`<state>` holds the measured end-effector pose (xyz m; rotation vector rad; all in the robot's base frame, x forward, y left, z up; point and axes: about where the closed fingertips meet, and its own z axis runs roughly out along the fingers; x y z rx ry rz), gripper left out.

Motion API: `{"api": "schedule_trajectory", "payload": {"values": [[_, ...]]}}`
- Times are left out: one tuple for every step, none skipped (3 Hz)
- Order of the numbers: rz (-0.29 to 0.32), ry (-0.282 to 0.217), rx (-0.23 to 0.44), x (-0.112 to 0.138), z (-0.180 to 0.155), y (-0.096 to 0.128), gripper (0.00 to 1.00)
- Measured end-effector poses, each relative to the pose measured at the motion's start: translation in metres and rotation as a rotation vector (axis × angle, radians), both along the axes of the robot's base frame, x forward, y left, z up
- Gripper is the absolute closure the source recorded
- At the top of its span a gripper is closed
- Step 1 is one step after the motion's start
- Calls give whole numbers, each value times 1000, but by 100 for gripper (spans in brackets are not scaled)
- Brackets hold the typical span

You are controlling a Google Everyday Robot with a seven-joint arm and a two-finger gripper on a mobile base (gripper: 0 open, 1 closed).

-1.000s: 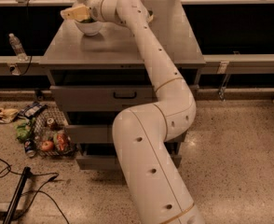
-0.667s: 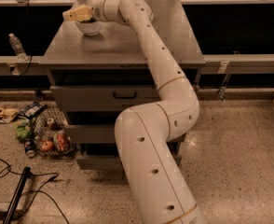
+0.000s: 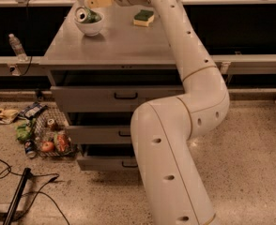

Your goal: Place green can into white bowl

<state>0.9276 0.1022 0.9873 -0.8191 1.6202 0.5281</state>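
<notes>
Can (image 3: 87,16) is lying tilted inside the bowl (image 3: 90,28) at the counter's (image 3: 119,46) far-left corner, just below-left of the end effector (image 3: 96,0), whose grip I cannot tell.

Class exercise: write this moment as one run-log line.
green can: tilted in white bowl | gripper: just above white bowl | sponge: on cabinet top

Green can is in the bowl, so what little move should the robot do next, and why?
Probably lift the gripper straight up and away. The green-and-white drink can already lies tilted inside the small round white bowl, and the gripper hangs just above it. A gentle retreat should avoid knocking the can out.
</notes>
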Motion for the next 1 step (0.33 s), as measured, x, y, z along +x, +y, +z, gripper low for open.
{"api": "schedule_trajectory", "payload": {"values": [[1, 1, 0, 0, -1, 1, 0]]}}
